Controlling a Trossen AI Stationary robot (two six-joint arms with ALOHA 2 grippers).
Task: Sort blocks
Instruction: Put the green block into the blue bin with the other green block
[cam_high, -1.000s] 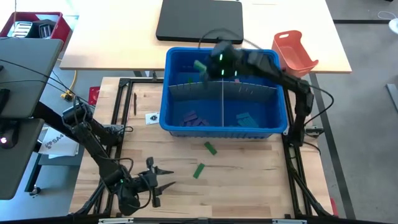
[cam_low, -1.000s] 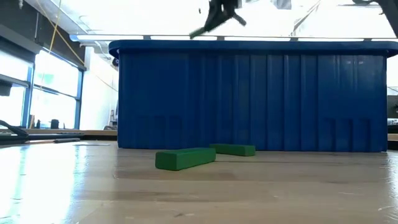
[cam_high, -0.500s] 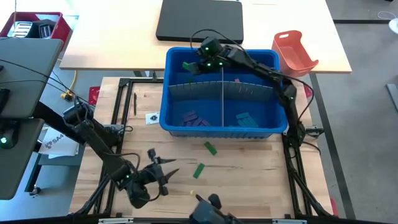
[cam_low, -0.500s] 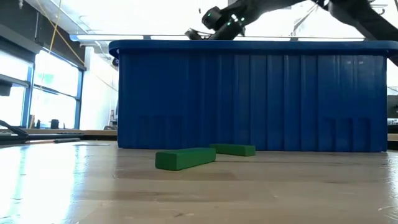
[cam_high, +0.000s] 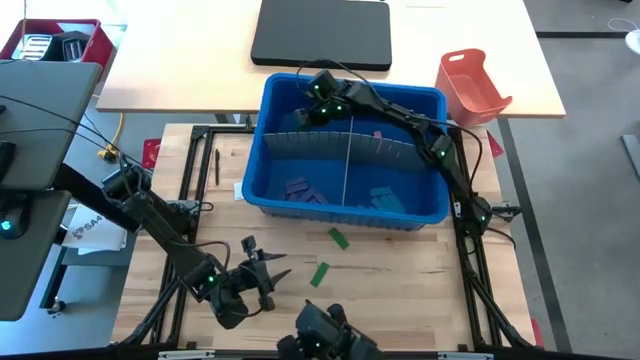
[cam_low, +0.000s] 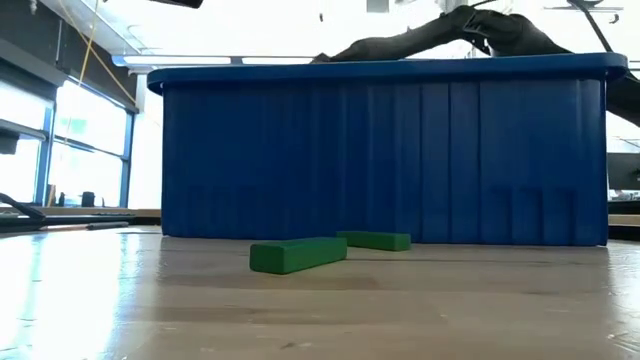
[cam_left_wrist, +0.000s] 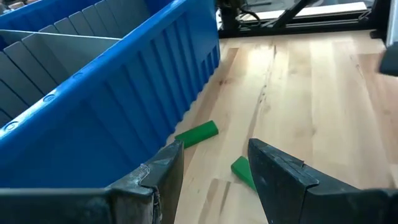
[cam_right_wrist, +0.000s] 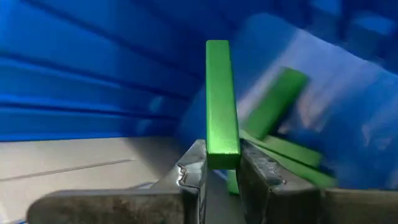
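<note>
Reaching into the far left corner of the blue bin (cam_high: 262, 140), the right gripper (cam_right_wrist: 222, 163) pinches a green block (cam_right_wrist: 222, 102) between its nearly closed fingers, above more green blocks (cam_right_wrist: 273, 102) lying there. Purple blocks (cam_high: 304, 189) and teal blocks (cam_high: 383, 198) lie in the bin's near compartments, split by a grey divider (cam_high: 347, 172). Two green blocks (cam_high: 329, 255) lie on the tabletop just before the bin's near wall. The left gripper (cam_left_wrist: 214, 165) hovers near the tabletop's near edge, fingers apart and empty.

Both arms (cam_high: 400, 110) showing dark, slim, jointed; green lights glowing at wrists; black cables trailing; fingers (cam_left_wrist: 283, 177) scuffed matte.
</note>
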